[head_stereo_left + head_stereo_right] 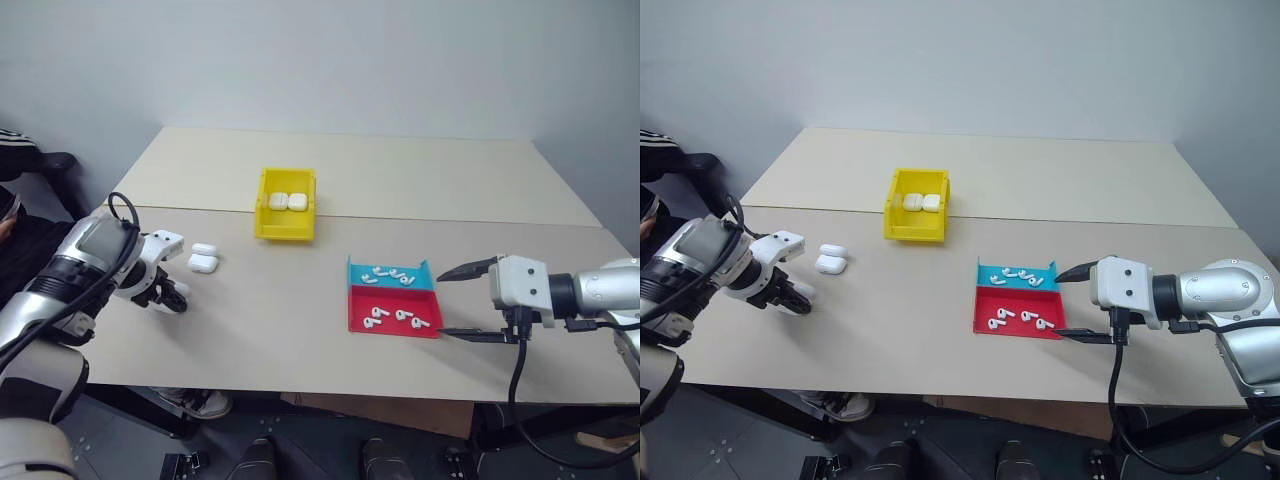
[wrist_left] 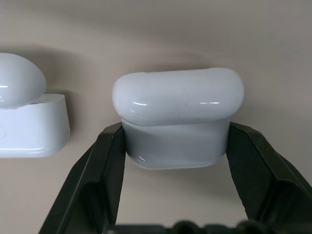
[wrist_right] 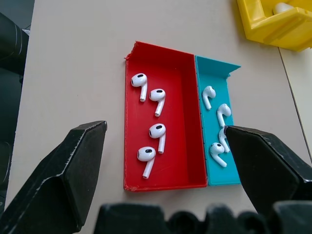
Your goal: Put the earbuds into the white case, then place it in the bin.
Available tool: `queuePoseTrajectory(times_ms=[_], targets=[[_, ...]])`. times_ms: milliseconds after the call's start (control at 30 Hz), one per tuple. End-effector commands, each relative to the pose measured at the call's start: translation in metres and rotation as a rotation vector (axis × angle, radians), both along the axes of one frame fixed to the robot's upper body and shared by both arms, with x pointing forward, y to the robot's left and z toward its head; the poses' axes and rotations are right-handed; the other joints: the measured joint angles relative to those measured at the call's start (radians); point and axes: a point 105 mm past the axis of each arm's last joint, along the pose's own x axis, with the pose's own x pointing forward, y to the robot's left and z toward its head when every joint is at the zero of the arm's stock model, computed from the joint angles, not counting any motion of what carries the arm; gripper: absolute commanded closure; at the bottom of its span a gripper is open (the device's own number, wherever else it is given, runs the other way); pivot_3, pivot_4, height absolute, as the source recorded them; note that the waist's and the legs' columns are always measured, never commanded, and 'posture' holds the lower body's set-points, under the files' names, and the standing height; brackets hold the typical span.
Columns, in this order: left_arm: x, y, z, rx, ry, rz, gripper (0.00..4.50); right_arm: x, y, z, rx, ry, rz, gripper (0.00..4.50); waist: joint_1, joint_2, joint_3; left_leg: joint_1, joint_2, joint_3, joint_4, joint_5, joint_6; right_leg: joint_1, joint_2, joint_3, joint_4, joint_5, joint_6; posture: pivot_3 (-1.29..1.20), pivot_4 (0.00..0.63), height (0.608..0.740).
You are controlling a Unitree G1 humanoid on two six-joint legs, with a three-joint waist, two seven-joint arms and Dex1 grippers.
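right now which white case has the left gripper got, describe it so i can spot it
On the tan table, look left of the yellow bin, where loose white cases lie. The one you want sits between the left gripper's black fingers: a white case, lid closed, unlike its open neighbour.

We see our right gripper [image 3: 165,161] spread wide above a shallow red-and-teal plastic tray [image 3: 127,141] holding small glossy white stemmed earbuds [image 3: 157,136]; a bright yellow plastic bin [image 3: 273,29] sits beyond.

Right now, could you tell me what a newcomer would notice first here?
The yellow bin mid-table already holds two white cases. Nearer, the red-and-teal tray of earbuds lies before the open right gripper. At the left, the left gripper has its jaws closed on a white case.
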Motion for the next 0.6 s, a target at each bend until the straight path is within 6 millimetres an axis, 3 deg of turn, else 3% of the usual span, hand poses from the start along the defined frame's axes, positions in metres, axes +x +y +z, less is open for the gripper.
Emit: queuePoseTrajectory(times_ms=[33, 133, 300, 500, 600], targets=[[-0.002, -0.005, 0.023, 0.015, -0.093, -0.085, 1.70, 0.000, -0.004, 0.020, -0.013, -0.080, -0.009, 0.00, -0.002, 0.000, 0.000, 0.000, 0.000, 0.000, 0.000, 0.000, 0.000, 0.000, 0.000, 0.000, 0.000, 0.000, 0.000, 0.00, 0.150, 0.740], [-0.004, -0.019, 0.042, 0.017, -0.191, -0.166, 1.70, 0.000, -0.005, 0.025, -0.023, -0.090, -0.007, 0.00, -0.001, 0.000, 0.000, -0.001, 0.000, 0.000, -0.001, 0.001, 0.001, -0.001, 0.000, 0.000, 0.000, 0.000, 0.000, 0.00, 0.150, 0.740], [-0.015, -0.076, 0.080, -0.118, -0.505, -0.475, 1.70, 0.004, -0.007, 0.036, -0.052, -0.057, -0.021, 0.00, 0.000, 0.000, 0.000, -0.001, 0.000, 0.000, 0.001, 0.000, 0.000, 0.000, 0.000, 0.000, 0.000, 0.000, 0.000, 0.00, 0.150, 0.740], [-0.040, -0.124, 0.077, -0.326, -0.713, -0.714, 1.70, 0.005, -0.008, 0.034, -0.164, -0.014, -0.015, 0.00, -0.003, 0.000, 0.000, 0.002, 0.000, 0.000, 0.001, 0.000, 0.000, 0.003, 0.000, 0.000, -0.001, 0.000, 0.000, 0.00, 0.150, 0.740], [-0.043, -0.139, 0.072, -0.435, -0.867, -0.782, 1.70, 0.008, -0.006, 0.028, -0.240, -0.023, -0.015, 0.00, -0.007, 0.000, 0.000, 0.004, 0.000, 0.000, 0.001, 0.000, 0.000, 0.004, 0.000, 0.000, 0.000, 0.000, -0.001, 0.00, 0.150, 0.740]])
